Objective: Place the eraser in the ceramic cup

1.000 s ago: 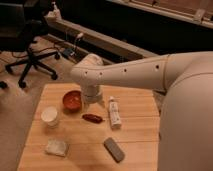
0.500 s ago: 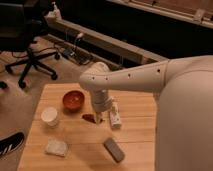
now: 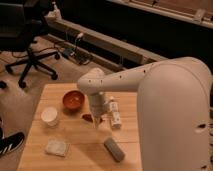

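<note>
The robot's white arm filled the right side, reaching left across the wooden table. Its gripper pointed straight down over the table's middle, just beside a small reddish-brown object and left of the white tube (whether it was clenched or released could not be told). The red-orange bowl sat behind and to the left, with the ceramic cup further left, near the table's edge. A pale sponge-like block lay at front left. The eraser lay flat on the front of the table, apart from the gripper and well apart from the cup.
</note>
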You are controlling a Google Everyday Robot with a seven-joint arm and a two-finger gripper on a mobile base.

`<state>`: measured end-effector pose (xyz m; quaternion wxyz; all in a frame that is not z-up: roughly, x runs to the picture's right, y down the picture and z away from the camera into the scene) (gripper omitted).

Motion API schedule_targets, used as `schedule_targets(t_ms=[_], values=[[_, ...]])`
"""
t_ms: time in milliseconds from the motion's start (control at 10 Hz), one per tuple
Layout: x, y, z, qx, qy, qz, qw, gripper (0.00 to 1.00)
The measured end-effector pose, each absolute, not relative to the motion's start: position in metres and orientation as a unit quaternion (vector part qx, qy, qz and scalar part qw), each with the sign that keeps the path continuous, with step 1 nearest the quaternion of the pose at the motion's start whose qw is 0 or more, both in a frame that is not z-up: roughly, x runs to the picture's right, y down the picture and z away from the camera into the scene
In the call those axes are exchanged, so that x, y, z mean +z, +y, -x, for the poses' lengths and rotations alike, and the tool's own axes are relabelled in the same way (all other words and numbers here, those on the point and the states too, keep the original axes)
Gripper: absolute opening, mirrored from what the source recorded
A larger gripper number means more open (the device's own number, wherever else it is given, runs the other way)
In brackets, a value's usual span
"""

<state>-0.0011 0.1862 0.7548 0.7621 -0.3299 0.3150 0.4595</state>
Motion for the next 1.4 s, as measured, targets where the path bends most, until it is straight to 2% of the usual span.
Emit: schedule_targets(t_ms=[500, 1400], values=[[0.759, 0.225, -0.014, 0.454, 0.315, 0.319, 0.770, 0.65], [0.761, 0.267, -0.016, 0.421, 0.331, 0.315, 0.784, 0.65]])
